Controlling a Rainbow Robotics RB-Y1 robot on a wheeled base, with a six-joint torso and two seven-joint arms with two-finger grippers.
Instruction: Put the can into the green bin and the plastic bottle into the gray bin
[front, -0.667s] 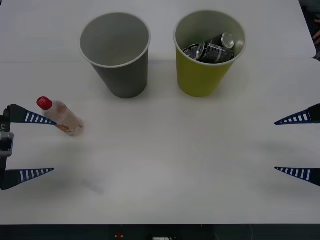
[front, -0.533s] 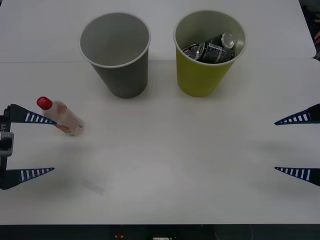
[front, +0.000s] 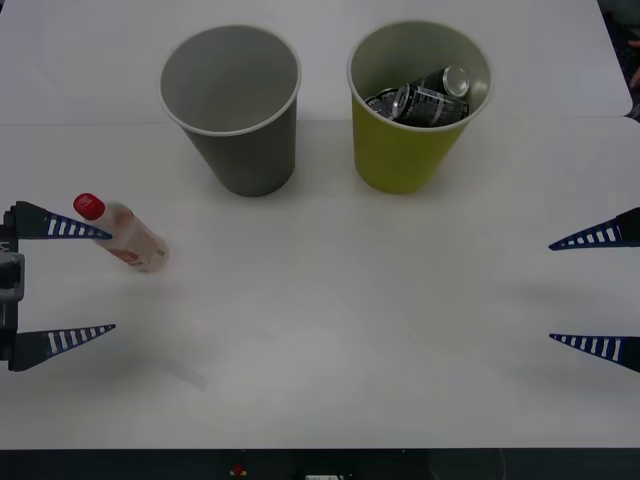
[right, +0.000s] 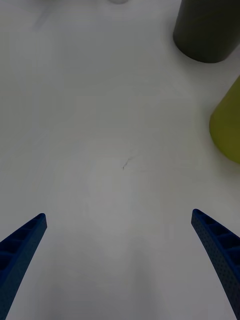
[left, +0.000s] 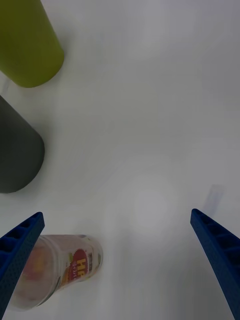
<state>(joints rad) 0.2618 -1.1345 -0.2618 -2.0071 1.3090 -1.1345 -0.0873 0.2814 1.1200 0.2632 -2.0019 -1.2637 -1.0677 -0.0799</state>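
The plastic bottle (front: 124, 236) (left: 55, 270) stands upright at the table's left, red cap on top. My left gripper (front: 106, 280) (left: 117, 260) stands open beside it, its upper finger (front: 62, 228) right at the bottle's cap end. The gray bin (front: 234, 107) (left: 17, 152) (right: 207, 27) stands upright at the back, holding nothing I can see. To its right the green bin (front: 415, 105) (left: 27, 42) (right: 227, 125) holds dark cans (front: 425, 97). My right gripper (front: 552, 290) (right: 117, 250) waits open at the table's right edge.
The white table (front: 350, 300) stretches bare between the two arms. A faint mark (front: 190, 375) shows on its surface near the front left. The table's front edge runs along the lower border of the front view.
My left gripper has shifted slightly toward the back and a little right, closer to the bottle. The bottle, bins and right gripper have not moved.
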